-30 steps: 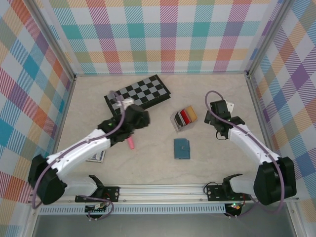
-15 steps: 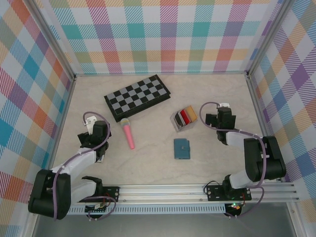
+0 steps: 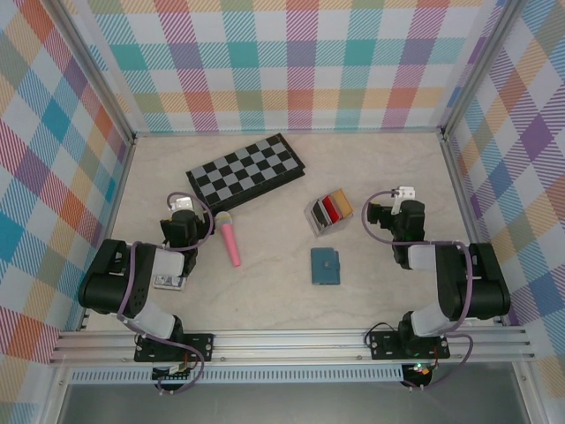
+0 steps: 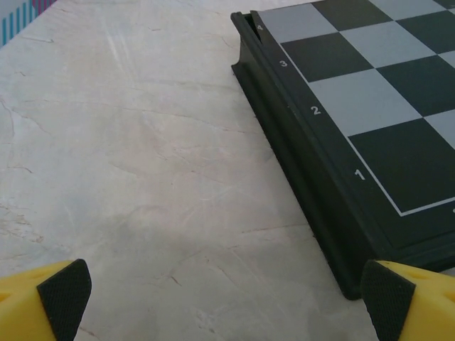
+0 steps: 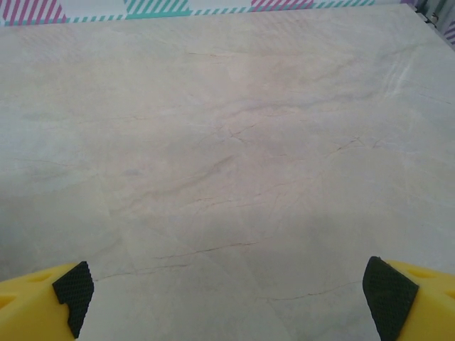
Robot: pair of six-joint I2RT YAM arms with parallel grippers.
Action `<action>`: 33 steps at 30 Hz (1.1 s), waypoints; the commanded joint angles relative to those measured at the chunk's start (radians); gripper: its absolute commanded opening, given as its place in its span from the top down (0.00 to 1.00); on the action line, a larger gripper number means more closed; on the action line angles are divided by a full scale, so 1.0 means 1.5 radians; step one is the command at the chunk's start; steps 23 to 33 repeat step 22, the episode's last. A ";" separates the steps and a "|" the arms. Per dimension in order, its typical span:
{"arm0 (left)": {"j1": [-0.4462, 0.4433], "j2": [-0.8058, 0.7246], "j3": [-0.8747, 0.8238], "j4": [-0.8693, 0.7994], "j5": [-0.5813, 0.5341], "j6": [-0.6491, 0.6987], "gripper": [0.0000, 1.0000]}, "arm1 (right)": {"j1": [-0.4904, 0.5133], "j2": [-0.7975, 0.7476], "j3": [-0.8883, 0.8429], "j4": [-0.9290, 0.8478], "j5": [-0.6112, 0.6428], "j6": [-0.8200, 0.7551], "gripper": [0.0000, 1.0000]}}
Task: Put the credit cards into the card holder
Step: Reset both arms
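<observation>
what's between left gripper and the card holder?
Top view: a pink microphone-shaped toy lies between the left gripper and the card holder, touching neither.

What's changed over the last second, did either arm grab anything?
The left arm folded back toward its base, the left gripper away from the pink toy microphone, while the right gripper lowered a little, staying beside the grey tray. Both are open and empty; nothing grabbed. The credit cards in the tray, the card holder and chessboard stayed put.
</observation>
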 commanded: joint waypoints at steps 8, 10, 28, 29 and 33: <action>0.018 -0.002 0.008 0.061 0.031 0.011 0.00 | -0.005 0.008 -0.010 0.061 -0.014 0.012 0.00; 0.018 -0.002 0.008 0.060 0.031 0.010 0.00 | -0.005 0.009 -0.009 0.061 -0.015 0.011 0.00; 0.018 -0.002 0.008 0.059 0.032 0.011 0.00 | -0.005 0.008 -0.008 0.057 -0.018 0.011 0.00; 0.018 -0.002 0.008 0.059 0.032 0.011 0.00 | -0.005 0.008 -0.008 0.057 -0.018 0.011 0.00; 0.018 -0.002 0.008 0.059 0.032 0.011 0.00 | -0.005 0.008 -0.008 0.057 -0.018 0.011 0.00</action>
